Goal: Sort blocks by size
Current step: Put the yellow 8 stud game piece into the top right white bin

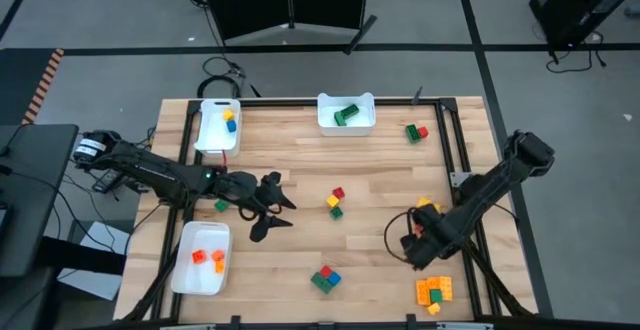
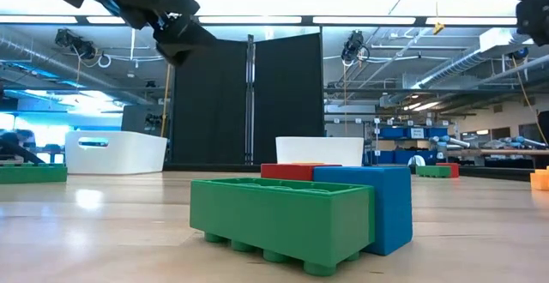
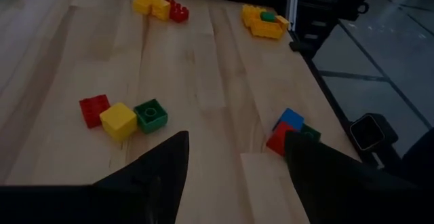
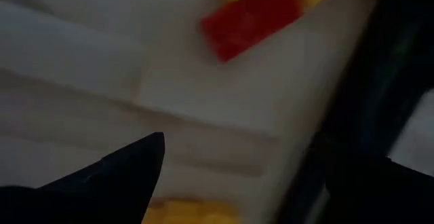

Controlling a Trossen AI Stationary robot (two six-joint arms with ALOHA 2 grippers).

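Wooden tabletop held scattered blocks, and my left gripper hung released and empty near the red-yellow-green cluster, where a skewed descent risked knocking those joined bricks apart.

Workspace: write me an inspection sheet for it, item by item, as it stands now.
Surface: wooden table, dark frame rails at its edges.
Job's things: loose blocks mid-table; red-blue-green cluster near the front; orange pile; three white trays each holding blocks.
Clutter: nothing seen.
Grippers: left gripper open, empty, above the table's middle; right gripper open, empty, low by the right edge.
Cables: black loop behind the table; cable on right arm.
Surroundings: black panel, lab shelving beyond.
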